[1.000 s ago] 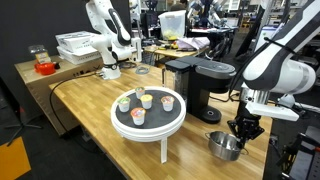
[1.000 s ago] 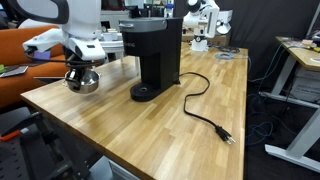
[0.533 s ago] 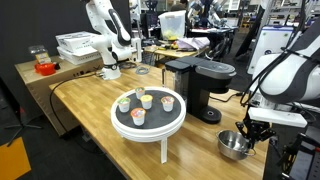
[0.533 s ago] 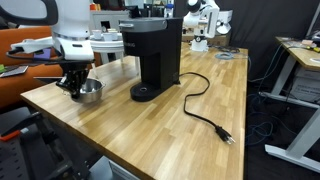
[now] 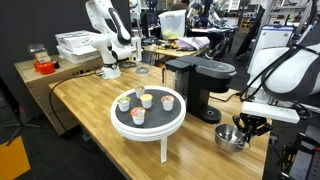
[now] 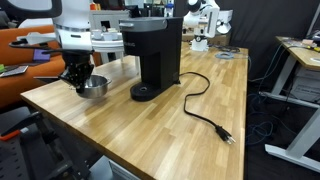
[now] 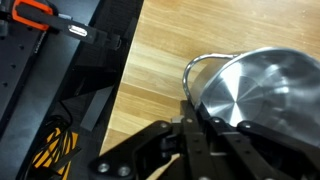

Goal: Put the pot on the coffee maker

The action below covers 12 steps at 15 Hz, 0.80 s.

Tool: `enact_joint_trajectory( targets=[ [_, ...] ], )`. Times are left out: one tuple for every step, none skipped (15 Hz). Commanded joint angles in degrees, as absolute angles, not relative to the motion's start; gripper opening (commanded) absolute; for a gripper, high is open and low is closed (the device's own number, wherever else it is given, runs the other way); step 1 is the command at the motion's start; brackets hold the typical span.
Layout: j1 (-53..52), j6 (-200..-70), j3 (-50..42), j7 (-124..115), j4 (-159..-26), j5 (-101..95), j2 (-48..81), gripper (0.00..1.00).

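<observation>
Now: pincer (image 6: 78, 76) clenched on the pot (image 5: 229, 138)

Both exterior views show the shiny metal pot low over the wooden bench (image 6: 170, 130), close to its edge. It is near the black coffee maker (image 6: 152, 55) but apart from its base plate. In the wrist view, dark fingers (image 7: 192, 128) pinch the pot's rim.
</observation>
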State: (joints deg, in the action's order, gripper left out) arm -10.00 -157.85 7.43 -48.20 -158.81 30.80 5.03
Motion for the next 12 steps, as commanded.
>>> enact_joint_trajectory(
  targets=[
    [-9.5,-157.7,7.9,-48.4,-158.8,30.6,4.9,0.07],
    [-9.5,-157.7,7.9,-48.4,-158.8,30.6,4.9,0.07],
    [-9.5,-157.7,7.9,-48.4,-158.8,30.6,4.9,0.07],
    [-9.5,-157.7,7.9,-48.4,-158.8,30.6,4.9,0.07],
    [-9.5,-157.7,7.9,-48.4,-158.8,30.6,4.9,0.07],
    [-9.5,-157.7,7.9,-48.4,-158.8,30.6,4.9,0.07],
    [-9.5,-157.7,7.9,-48.4,-158.8,30.6,4.9,0.02],
    [-9.2,-158.2,7.8,-48.3,-158.7,31.7,5.0,0.02],
    [-8.9,-158.6,8.0,-47.6,-158.5,33.8,5.0,0.02],
    [-8.6,-158.9,8.0,-47.5,-158.5,35.4,5.0,0.02],
    [-8.5,-159.2,7.9,-47.6,-158.4,37.2,4.9,0.02],
    [-8.3,-159.7,7.8,-47.7,-158.4,39.1,4.8,0.02]
  ],
)
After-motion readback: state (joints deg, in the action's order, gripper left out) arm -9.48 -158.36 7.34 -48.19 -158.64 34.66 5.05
